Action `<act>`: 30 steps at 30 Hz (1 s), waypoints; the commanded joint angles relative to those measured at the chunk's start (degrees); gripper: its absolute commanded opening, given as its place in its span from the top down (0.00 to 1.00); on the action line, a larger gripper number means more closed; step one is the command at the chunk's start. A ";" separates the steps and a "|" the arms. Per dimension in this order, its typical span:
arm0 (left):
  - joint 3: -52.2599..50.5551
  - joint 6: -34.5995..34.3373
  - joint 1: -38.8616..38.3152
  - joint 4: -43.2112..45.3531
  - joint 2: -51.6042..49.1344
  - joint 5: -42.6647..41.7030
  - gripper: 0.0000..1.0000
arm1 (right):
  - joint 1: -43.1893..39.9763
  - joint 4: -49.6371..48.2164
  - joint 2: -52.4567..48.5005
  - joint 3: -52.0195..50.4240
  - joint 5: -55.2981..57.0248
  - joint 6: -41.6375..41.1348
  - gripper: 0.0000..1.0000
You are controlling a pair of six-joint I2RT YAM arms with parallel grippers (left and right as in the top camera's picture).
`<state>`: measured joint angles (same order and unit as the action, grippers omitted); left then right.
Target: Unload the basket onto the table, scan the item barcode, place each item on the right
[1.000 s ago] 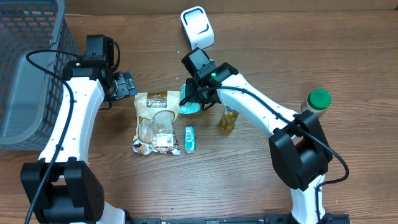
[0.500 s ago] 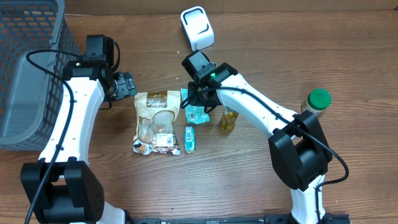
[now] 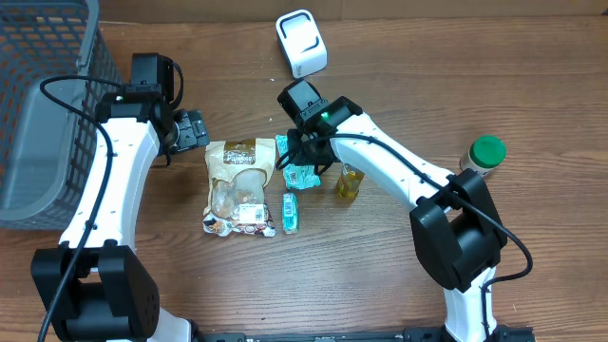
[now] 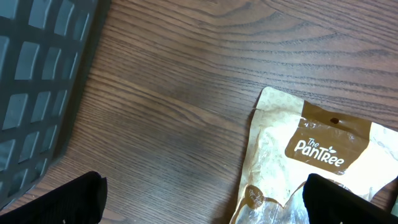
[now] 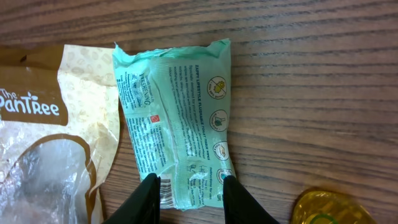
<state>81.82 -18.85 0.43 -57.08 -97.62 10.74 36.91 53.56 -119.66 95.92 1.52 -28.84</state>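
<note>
Wooden tabletop (image 3: 532, 85), overhead: the mint-green printed plastic packet (image 3: 302, 175) lies flat just beside the brown-and-clear snack pouch (image 3: 237, 185), under the right gripper (image 3: 306, 157) and well short of the white boxy scanner (image 3: 301, 43).

Left wrist: the left gripper (image 4: 208, 205) gapes wide, holding nothing.

Right wrist: jaws partly parted, straddling the packet's near end without pinching it. Closing there could crumple or cover the barcode (image 5: 165, 190).

Right jaws parted, leaving green packet (image 5: 174, 124) flat.
</note>
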 commanded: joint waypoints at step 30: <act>0.83 1.09 -0.07 0.13 0.24 0.15 0.00 | 5.09 -3.06 -8.61 2.58 6.03 3.89 0.64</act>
<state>81.82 -18.85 0.43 -57.08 -97.62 10.74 41.54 50.92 -126.21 96.77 7.49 -25.21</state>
